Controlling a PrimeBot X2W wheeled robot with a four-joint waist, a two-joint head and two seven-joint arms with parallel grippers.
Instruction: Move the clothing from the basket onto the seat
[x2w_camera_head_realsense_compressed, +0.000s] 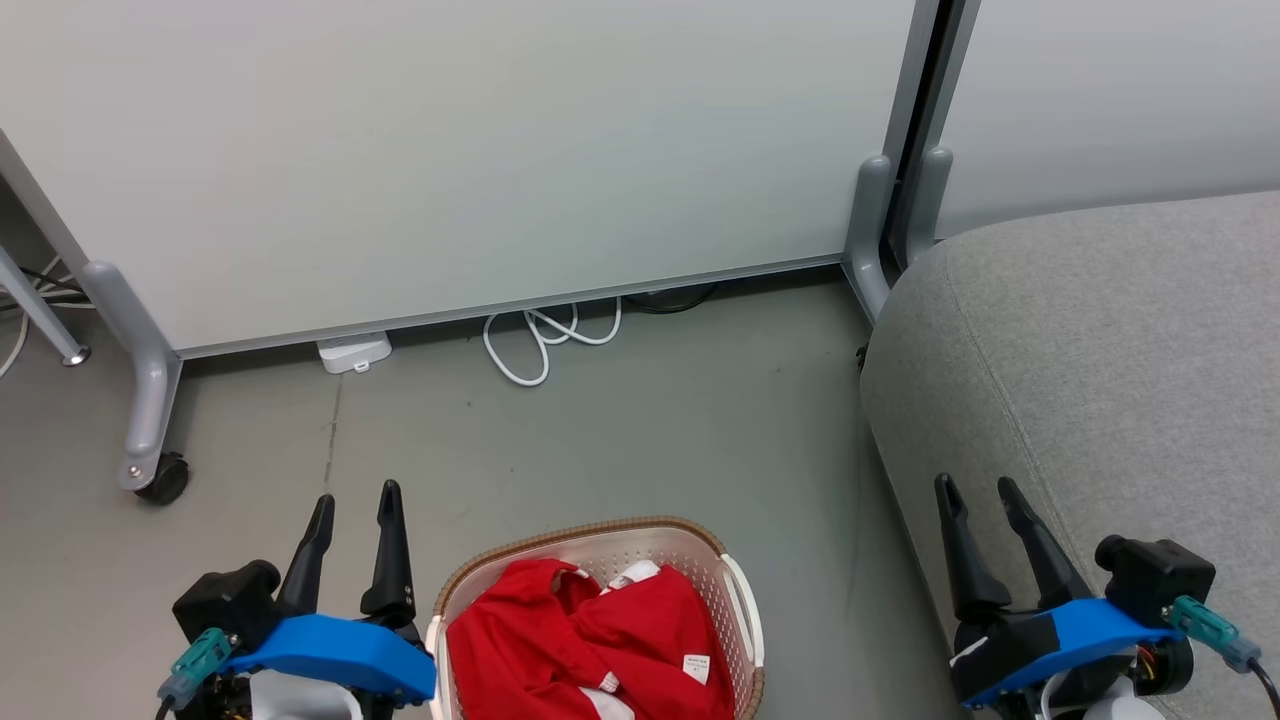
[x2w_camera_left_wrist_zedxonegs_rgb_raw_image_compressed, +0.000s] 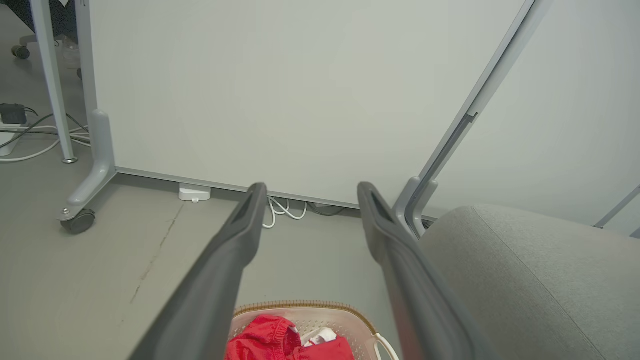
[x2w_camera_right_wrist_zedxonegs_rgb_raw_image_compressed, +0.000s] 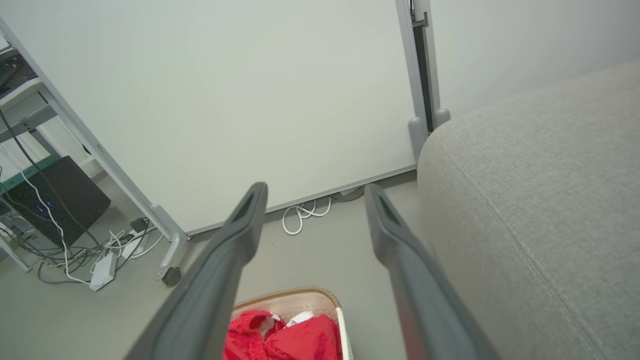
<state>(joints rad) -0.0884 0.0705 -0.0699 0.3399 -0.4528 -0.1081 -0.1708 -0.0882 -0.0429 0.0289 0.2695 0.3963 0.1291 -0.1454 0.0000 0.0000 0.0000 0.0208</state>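
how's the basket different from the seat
The basket is cream perforated plastic with a brown woven-look rim; the seat is plain grey upholstered fabric with a seam line. The basket is far smaller than the seat. The basket holds the red clothing, while no clothing lies on the visible part of the seat. Both have rounded edges.

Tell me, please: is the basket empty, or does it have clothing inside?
Not empty. In the head view the basket holds crumpled red clothing, which covers most of its floor.
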